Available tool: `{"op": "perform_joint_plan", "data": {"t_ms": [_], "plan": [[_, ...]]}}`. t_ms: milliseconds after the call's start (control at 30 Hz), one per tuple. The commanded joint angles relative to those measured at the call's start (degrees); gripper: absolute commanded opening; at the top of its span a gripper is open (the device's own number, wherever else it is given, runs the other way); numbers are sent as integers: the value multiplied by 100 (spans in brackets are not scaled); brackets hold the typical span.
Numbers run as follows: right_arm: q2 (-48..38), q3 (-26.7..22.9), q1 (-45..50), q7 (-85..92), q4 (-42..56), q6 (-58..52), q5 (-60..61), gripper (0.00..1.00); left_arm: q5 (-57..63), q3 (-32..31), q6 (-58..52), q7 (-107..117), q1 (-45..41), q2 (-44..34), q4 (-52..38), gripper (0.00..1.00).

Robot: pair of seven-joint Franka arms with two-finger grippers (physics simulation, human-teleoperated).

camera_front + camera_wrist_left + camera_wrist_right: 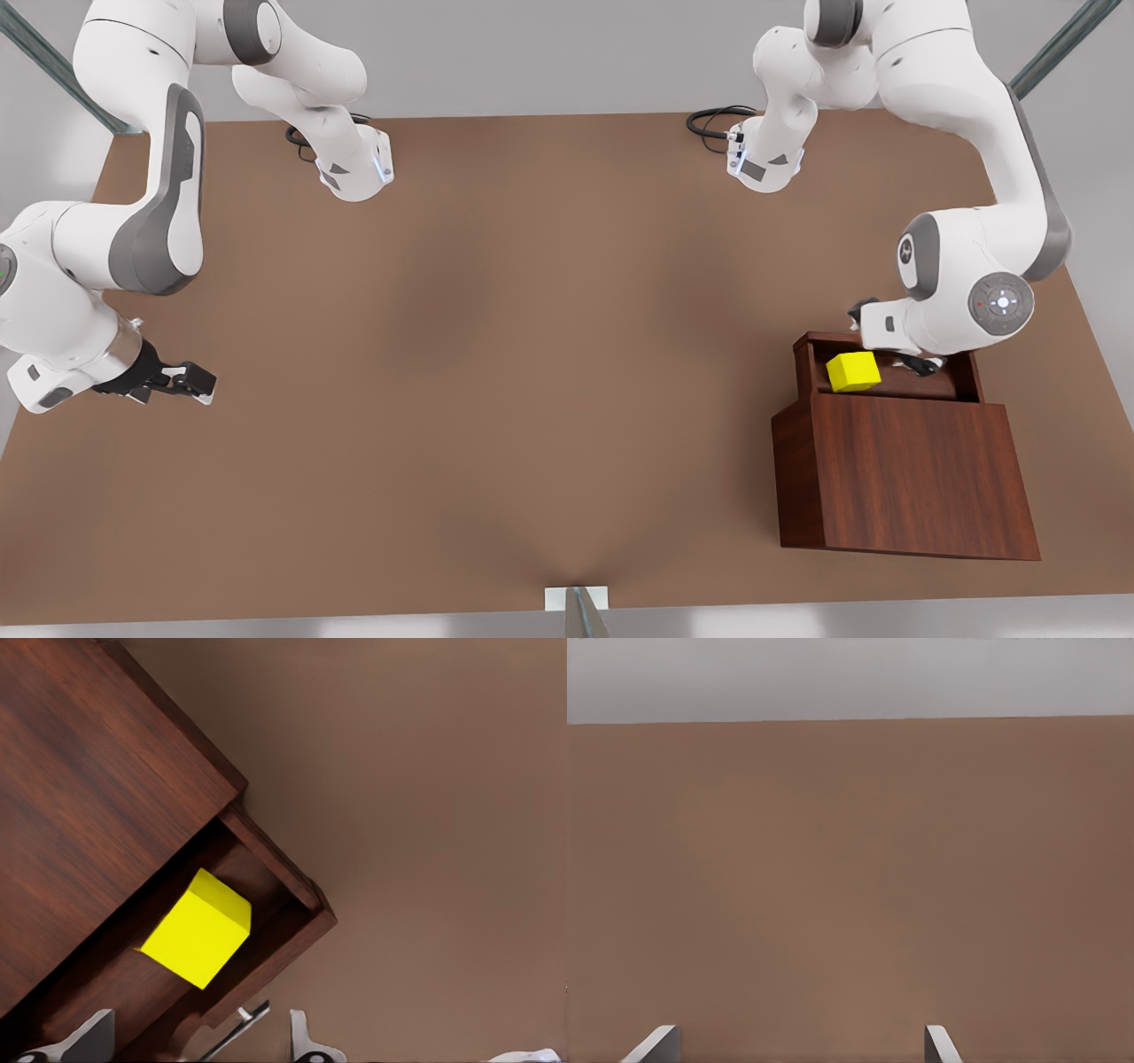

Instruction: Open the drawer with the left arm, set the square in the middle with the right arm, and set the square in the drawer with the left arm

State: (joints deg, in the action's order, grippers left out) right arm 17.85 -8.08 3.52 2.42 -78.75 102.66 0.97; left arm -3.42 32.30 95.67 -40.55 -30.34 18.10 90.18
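At the front view's left, the waiting right gripper hovers over the brown surface, fingers apart. At the right, one yellow square lies inside the one open drawer, the left gripper above it, fingers apart.

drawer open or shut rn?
Open. The drawer is slid out of the wooden box, the yellow square lying inside; the left pincer hovers open above it.
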Motion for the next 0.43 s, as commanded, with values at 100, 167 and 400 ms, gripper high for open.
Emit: {"op": "perform_joint_plan", "data": {"t_ms": [100, 167, 400], "plan": [[0, 0, 0, -5, 0, 0, 0, 100, -713, -311, -4, 2226, 370, -26, -625, 100], [0, 0, 0, -5, 0, 0, 0, 100, -537, -2279, 31, 3360, 2013, -166, -1082, 100], [0, 0, 0, -5, 0, 35, 0, 100, 650, -3802, 242, 4204, 3131, -474, -1012, 100]]}}
